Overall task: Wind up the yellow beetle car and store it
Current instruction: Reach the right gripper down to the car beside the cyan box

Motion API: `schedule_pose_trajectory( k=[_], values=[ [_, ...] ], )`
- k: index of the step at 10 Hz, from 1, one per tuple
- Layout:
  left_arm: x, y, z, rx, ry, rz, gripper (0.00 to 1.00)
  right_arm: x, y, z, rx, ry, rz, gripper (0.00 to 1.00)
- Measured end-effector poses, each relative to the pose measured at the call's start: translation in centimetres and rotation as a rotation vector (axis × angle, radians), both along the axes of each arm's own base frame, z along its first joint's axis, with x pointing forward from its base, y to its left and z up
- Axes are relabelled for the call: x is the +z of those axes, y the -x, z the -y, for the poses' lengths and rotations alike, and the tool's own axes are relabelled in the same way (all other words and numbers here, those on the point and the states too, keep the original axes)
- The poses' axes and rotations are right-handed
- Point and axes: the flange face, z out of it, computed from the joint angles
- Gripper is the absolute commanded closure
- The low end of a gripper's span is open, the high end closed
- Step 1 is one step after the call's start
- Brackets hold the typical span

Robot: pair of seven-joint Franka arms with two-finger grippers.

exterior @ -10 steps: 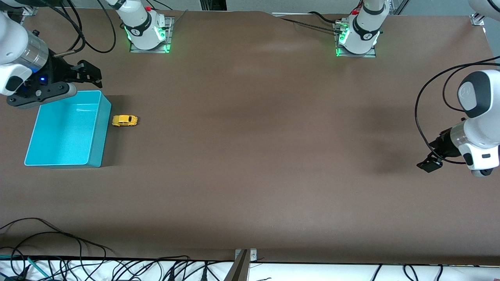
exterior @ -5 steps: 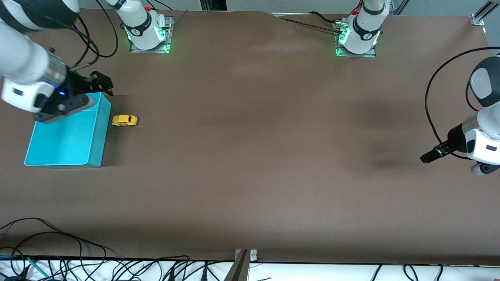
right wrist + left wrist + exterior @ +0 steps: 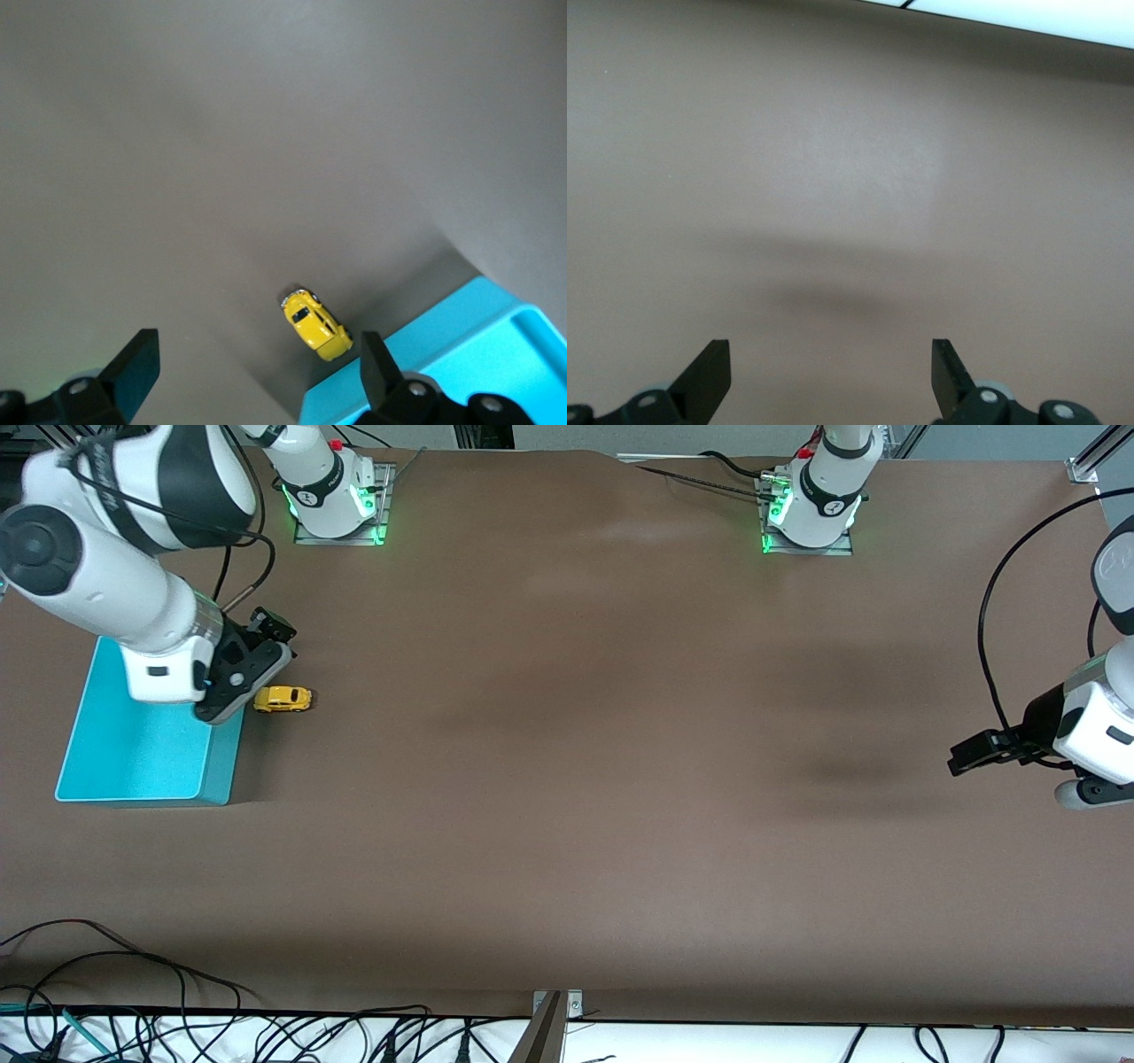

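Note:
The yellow beetle car (image 3: 283, 699) stands on the brown table beside the teal bin (image 3: 142, 735), on the bin's side toward the left arm's end. My right gripper (image 3: 270, 627) hangs open and empty over the bin's corner next to the car. In the right wrist view the car (image 3: 315, 324) lies ahead of the open gripper (image 3: 255, 354), close to one finger, with the bin's rim (image 3: 425, 363) beside it. My left gripper (image 3: 966, 751) is open and empty over bare table at the left arm's end; the left wrist view (image 3: 830, 354) shows only table under it.
The teal bin has nothing in it where it shows; the right arm covers part of it. Cables lie along the table's front edge (image 3: 177, 1027). The two arm bases (image 3: 332, 500) stand at the table's back edge.
The right arm has swung across the bin, and its gripper now hangs beside the car. The left gripper has shifted a little over its end of the table. The car has not moved.

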Motion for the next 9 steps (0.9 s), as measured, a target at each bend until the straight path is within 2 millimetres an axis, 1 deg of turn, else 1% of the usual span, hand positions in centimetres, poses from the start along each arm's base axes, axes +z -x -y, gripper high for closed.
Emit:
schedule_pose_trajectory(
  k=[2,5,7,9],
  values=[
    [0.1,0.1,1.0,-0.033,0.004,-0.006,0.0,-2.8,0.7,2.3,0.142,-0.021,-0.01,0.0],
    [0.0,0.1,1.2,-0.047,0.005,-0.009,0.0,-7.3,1.7,5.6,0.318,-0.053,0.001,0.0],
    [-0.1,0.0,1.2,-0.049,0.005,-0.011,0.0,-9.1,1.9,6.4,0.401,-0.064,0.021,0.0],
    [-0.2,0.0,1.1,-0.049,0.005,-0.012,0.0,-11.9,2.3,7.4,0.481,-0.074,0.053,0.0]
  ],
)
